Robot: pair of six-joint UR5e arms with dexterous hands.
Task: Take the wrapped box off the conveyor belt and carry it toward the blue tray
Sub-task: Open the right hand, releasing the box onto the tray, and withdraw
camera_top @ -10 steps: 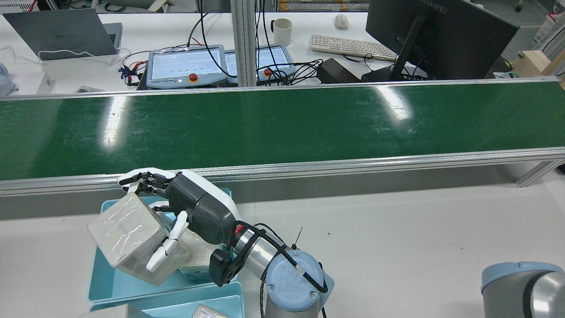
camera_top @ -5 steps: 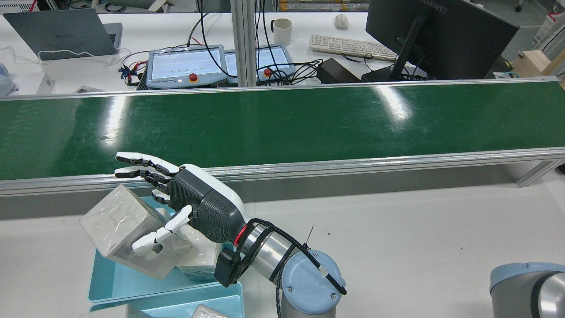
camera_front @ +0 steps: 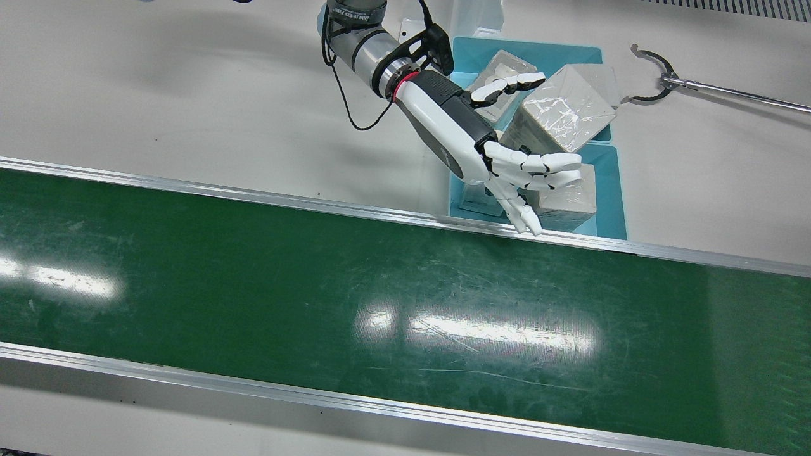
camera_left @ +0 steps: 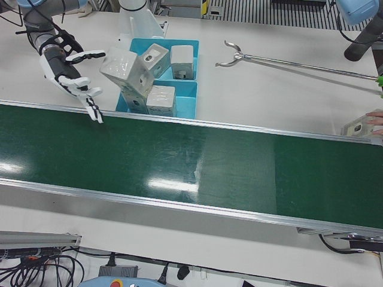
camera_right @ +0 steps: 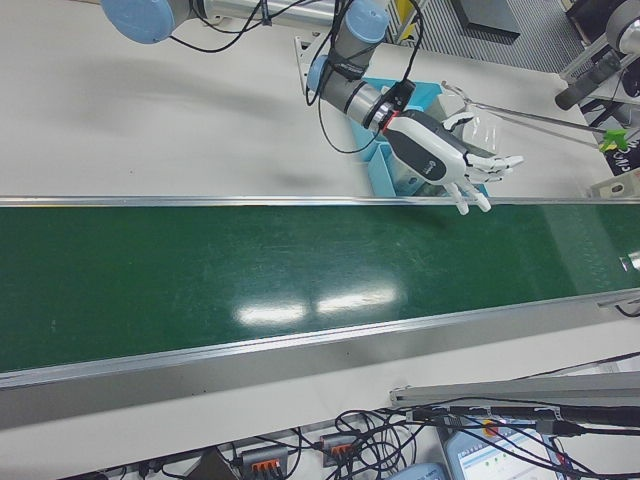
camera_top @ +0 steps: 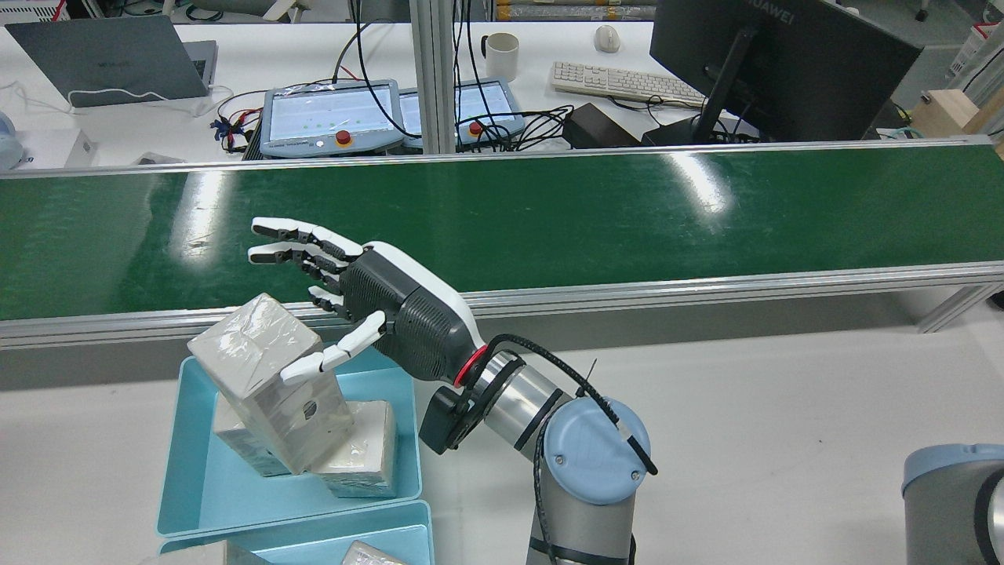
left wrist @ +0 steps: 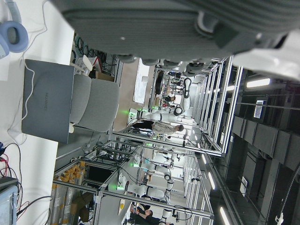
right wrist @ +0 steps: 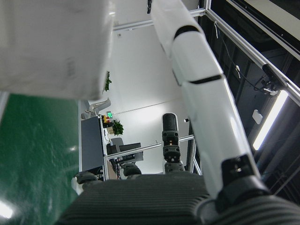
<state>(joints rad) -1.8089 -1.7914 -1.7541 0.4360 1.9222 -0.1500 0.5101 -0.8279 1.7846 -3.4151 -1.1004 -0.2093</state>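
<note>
The wrapped box (camera_top: 267, 377) stands tilted in the blue tray (camera_top: 184, 486), leaning on other wrapped boxes (camera_top: 361, 459). It also shows in the front view (camera_front: 561, 114) and the left-front view (camera_left: 122, 69). My right hand (camera_top: 353, 290) is open with fingers spread, just right of and above the box, over the belt's near rail. Its thumb reaches close to the box; the hand does not hold it. The hand also shows in the front view (camera_front: 494, 152). Of my right hand an outstretched finger (right wrist: 201, 84) also shows in its own view.
The green conveyor belt (camera_top: 549, 212) runs across with nothing on it. A second blue tray (camera_top: 314, 541) with boxes lies nearer the arm. A metal grabber stick (camera_front: 697, 85) lies right of the trays. A person's hand holds another box (camera_left: 365, 122) at the belt's end.
My right hand has let go of the wrapped box. It has lifted away toward the belt. The box has settled upright-tilted into the blue tray.
</note>
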